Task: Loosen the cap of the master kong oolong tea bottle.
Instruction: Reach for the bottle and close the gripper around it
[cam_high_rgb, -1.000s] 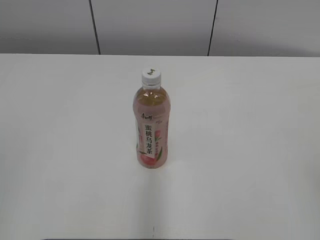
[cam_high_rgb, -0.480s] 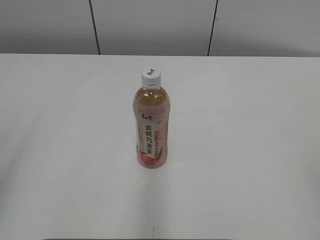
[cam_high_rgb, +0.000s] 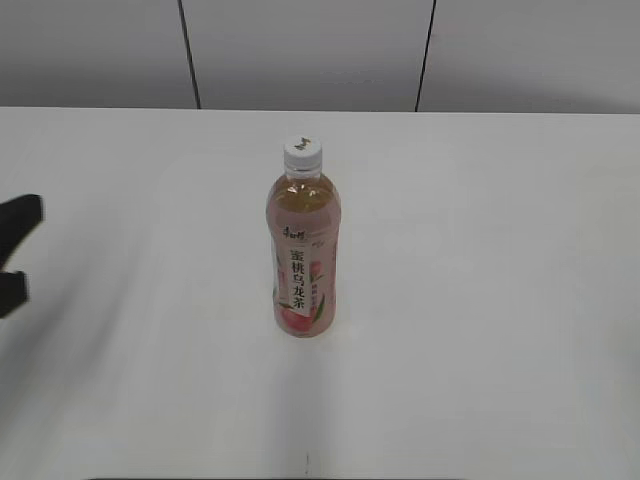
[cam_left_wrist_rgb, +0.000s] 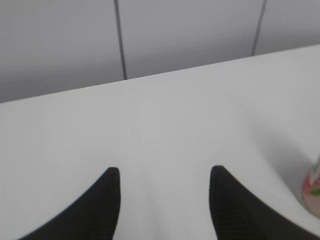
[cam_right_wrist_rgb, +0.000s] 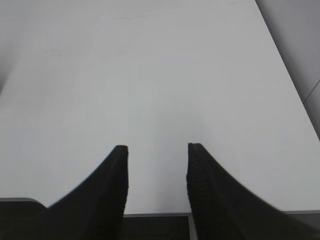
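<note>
The master kong oolong tea bottle (cam_high_rgb: 303, 255) stands upright in the middle of the white table, amber tea inside, pink peach label with a white strip of black characters. Its white cap (cam_high_rgb: 302, 152) with a small dark mark sits on top. My left gripper (cam_high_rgb: 18, 252) shows at the far left edge of the exterior view, open and empty, well left of the bottle. In the left wrist view the open left gripper (cam_left_wrist_rgb: 164, 172) is over bare table, with a sliver of the bottle (cam_left_wrist_rgb: 312, 186) at the right edge. My right gripper (cam_right_wrist_rgb: 156, 147) is open and empty over the table's edge.
The white table (cam_high_rgb: 480, 300) runs back to a grey panelled wall (cam_high_rgb: 310, 50). The table's near edge (cam_right_wrist_rgb: 155, 215) shows under the right gripper in the right wrist view.
My left gripper has come into the exterior view at the far left edge. The bottle and cap have not moved.
</note>
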